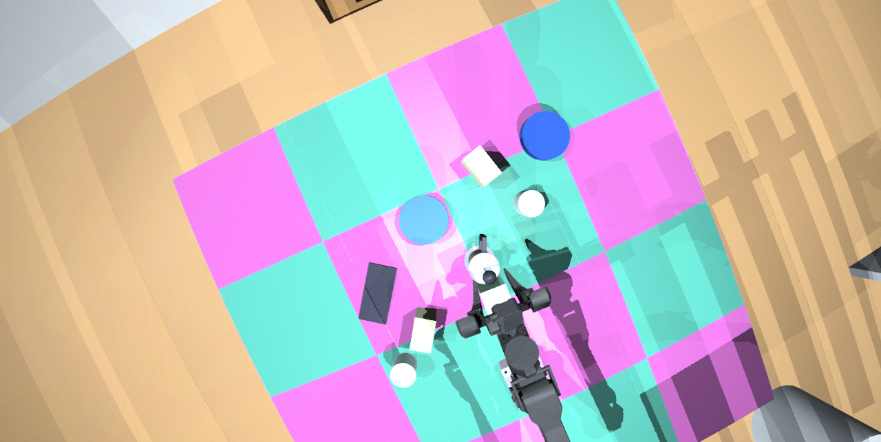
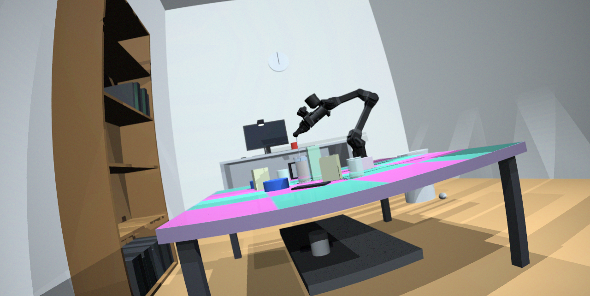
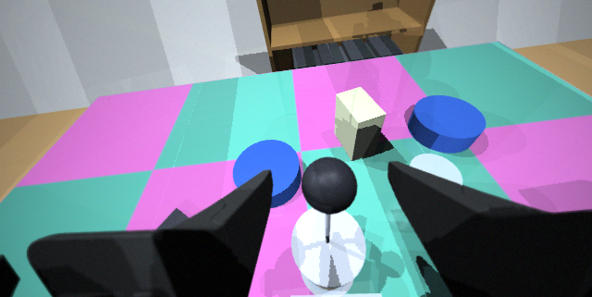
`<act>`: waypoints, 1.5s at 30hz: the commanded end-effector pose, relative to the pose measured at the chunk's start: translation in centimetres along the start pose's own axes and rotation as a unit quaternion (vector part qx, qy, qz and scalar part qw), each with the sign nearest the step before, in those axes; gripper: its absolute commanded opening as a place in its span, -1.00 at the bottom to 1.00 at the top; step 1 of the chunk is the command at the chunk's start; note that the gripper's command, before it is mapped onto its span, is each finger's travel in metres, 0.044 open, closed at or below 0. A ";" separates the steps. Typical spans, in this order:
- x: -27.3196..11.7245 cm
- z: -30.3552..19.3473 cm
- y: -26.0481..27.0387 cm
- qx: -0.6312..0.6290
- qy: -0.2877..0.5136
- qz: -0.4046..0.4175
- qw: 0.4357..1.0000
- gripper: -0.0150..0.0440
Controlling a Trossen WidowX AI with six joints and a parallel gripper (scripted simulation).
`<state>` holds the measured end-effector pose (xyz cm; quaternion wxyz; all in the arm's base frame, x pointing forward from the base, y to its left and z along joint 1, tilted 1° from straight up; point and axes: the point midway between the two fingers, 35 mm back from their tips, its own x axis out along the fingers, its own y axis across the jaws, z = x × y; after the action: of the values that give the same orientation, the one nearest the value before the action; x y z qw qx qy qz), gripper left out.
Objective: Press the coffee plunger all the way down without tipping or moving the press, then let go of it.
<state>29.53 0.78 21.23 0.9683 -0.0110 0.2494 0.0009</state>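
Observation:
The coffee press point(image 1: 480, 263) point(image 2: 302, 170) point(image 3: 329, 260) stands upright on the checkered table, its dark handle point(image 1: 482, 243) pointing away from the arm. The plunger's thin rod point(image 2: 298, 147) point(image 3: 327, 225) stands tall above the lid, with a black ball knob point(image 1: 489, 277) point(image 3: 329, 191) on top. My gripper point(image 1: 491, 276) point(image 2: 296, 133) point(image 3: 328, 173) is open and tilted down at knob height. Its fingers stand on both sides of the knob, with a gap on each side in the wrist view. Nothing is held. The press's base is hidden in the wrist view.
A tall pale block point(image 1: 495, 296) point(image 2: 314, 162) stands right beside the press, under the gripper. Blue discs point(image 1: 423, 219) point(image 1: 545, 135), cream boxes point(image 1: 482, 165) point(image 1: 422, 334), white cylinders point(image 1: 531, 203) point(image 1: 403, 374) and a dark slab point(image 1: 377, 293) lie around.

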 end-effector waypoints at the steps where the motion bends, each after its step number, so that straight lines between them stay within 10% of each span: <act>1: 0.0 0.1 0.1 -0.002 -0.001 0.002 1.000 0.20; 5: 0.0 0.1 0.1 -0.002 -0.001 0.002 1.000 -0.09; 45: 3.2 -3.6 0.1 -0.002 -0.002 0.002 1.000 -0.09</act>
<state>30.89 0.74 19.30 0.9768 -0.0088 0.2140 0.0013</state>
